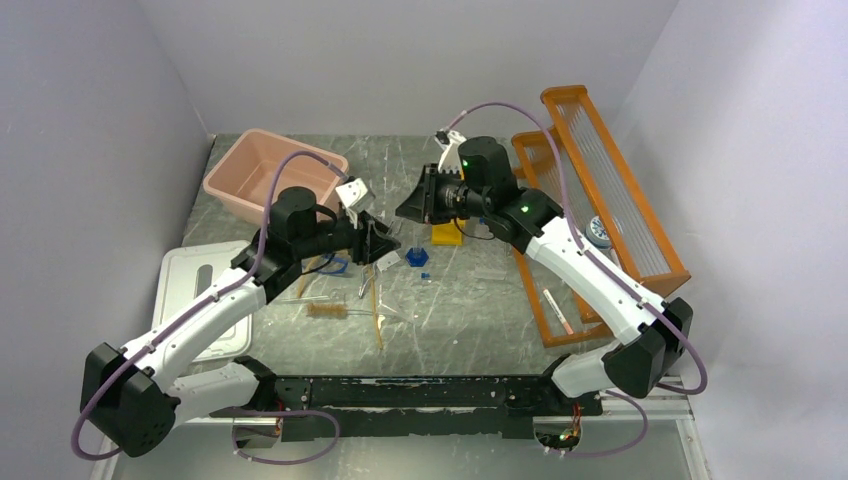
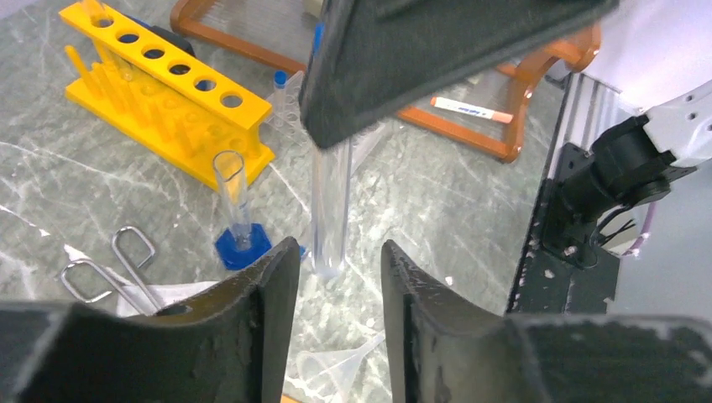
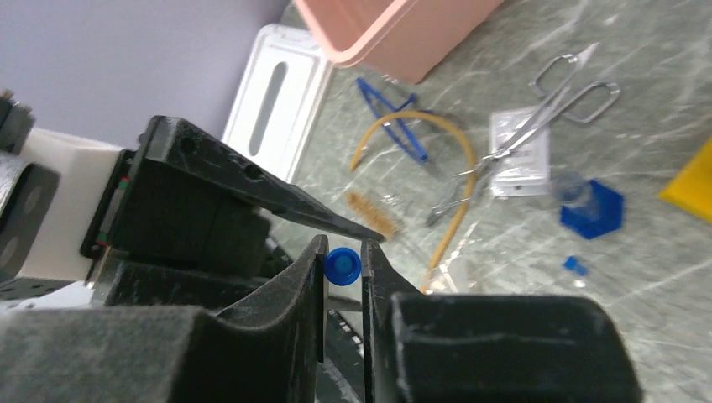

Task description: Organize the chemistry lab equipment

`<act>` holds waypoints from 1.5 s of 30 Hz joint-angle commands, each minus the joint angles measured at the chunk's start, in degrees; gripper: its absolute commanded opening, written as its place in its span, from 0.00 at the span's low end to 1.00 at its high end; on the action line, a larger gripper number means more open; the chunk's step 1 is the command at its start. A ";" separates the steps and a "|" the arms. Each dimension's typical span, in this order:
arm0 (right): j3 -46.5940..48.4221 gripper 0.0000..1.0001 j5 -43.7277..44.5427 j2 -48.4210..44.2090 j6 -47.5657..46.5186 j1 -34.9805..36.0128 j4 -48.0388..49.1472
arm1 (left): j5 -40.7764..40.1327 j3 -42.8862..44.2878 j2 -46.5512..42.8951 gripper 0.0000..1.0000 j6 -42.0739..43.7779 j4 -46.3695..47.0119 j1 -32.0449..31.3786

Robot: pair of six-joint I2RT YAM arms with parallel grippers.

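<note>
Blue cap (image 3: 342,266) tight between narrow jaws of the right gripper (image 3: 343,252)

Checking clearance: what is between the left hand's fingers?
A clear glass tube, hanging from the right hand into the open gap; the left wrist view shows it.

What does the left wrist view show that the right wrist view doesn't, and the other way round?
Left wrist only: the clear tube at full length, hanging by the open left gripper; a funnel; the orange rack.
Right wrist only: the right gripper shut on that tube's blue cap; the pink tub, white lid, goggles, amber tubing, brush.
Both: scissors, the small blue-footed cylinder, the yellow rack, only a corner of it in the right wrist view.
</note>
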 commanded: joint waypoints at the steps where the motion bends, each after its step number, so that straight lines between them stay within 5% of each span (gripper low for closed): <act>1: 1.30 0.08 8.18 -2.28 -4.47 -1.58 -1.37 | -3.44 1.62 0.87 0.58 -2.29 -1.04 0.19; 5: 0.43 0.08 21.80 -4.26 -9.67 -2.19 -4.35 | -6.83 2.28 1.29 0.82 -5.57 -1.04 0.24; 9: -7.18 0.08 35.87 -7.98 -13.54 -2.60 -1.73 | -10.13 1.70 1.31 0.82 -8.88 1.22 0.21; 15: -20.41 0.08 45.73 -10.97 -12.78 -6.14 5.50 | -12.59 2.69 2.80 0.80 -9.83 0.58 0.21; 27: -35.96 0.07 44.66 -9.54 -9.70 -13.24 26.04 | -19.01 4.13 3.24 0.78 -11.54 -0.34 0.21; 36: -38.40 0.07 43.01 -8.52 -10.22 -13.71 31.05 | -30.95 3.06 -0.35 0.80 -14.57 -5.42 0.21; 45: -39.59 0.07 43.22 -5.80 -8.39 -13.77 32.10 | -30.85 -4.18 -4.30 0.81 -16.13 -0.15 0.21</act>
